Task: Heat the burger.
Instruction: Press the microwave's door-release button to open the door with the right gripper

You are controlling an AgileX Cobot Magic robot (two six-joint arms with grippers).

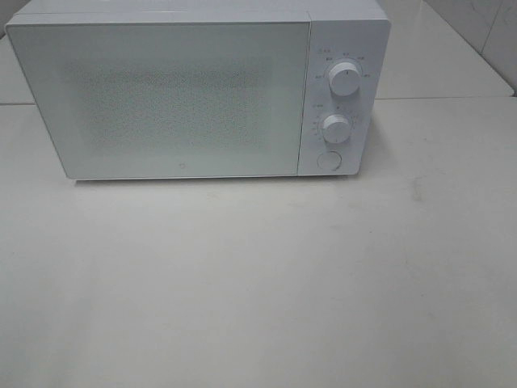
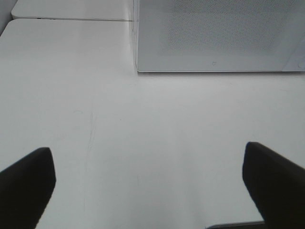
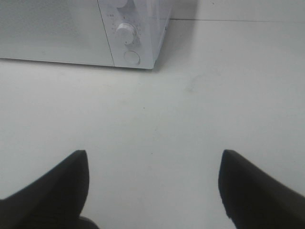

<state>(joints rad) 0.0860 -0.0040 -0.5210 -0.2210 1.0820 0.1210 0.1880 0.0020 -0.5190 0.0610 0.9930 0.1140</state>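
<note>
The microwave is sitting door-shut on the white surface, and the burger isn't showing in any view, so I can't tell where it is. Left jaws are hanging wide open over the surface, holding nothing. Right jaws are gaping too, empty, facing the knobs.
</note>
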